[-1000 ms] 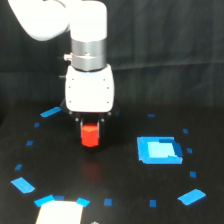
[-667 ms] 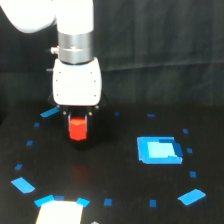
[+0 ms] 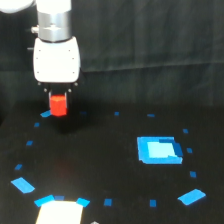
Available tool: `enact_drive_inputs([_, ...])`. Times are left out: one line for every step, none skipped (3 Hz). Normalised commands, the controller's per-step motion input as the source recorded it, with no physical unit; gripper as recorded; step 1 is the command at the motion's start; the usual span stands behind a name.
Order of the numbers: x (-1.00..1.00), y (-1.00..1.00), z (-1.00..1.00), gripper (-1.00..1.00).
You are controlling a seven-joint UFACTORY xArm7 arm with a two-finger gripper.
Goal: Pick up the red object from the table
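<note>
The red object [image 3: 58,105] is a small bright red-orange block held between the fingers of my gripper [image 3: 58,102]. It hangs under the white arm head [image 3: 56,59] at the exterior view's left, lifted clear above the black table [image 3: 100,165]. The gripper is shut on the block. Its fingers are mostly hidden behind the block and the white housing.
A flat blue square [image 3: 159,149] lies on the table at the exterior view's right. Small blue tape marks ring the table, with larger blue patches at the front left [image 3: 22,184] and front right [image 3: 191,196]. A pale patch [image 3: 59,212] sits at the bottom edge.
The arm has moved toward the exterior view's left and risen, carrying the red object up off the table.
</note>
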Motion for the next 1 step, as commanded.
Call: enact_drive_inputs([0.47,-1.00,0.97,-1.00])
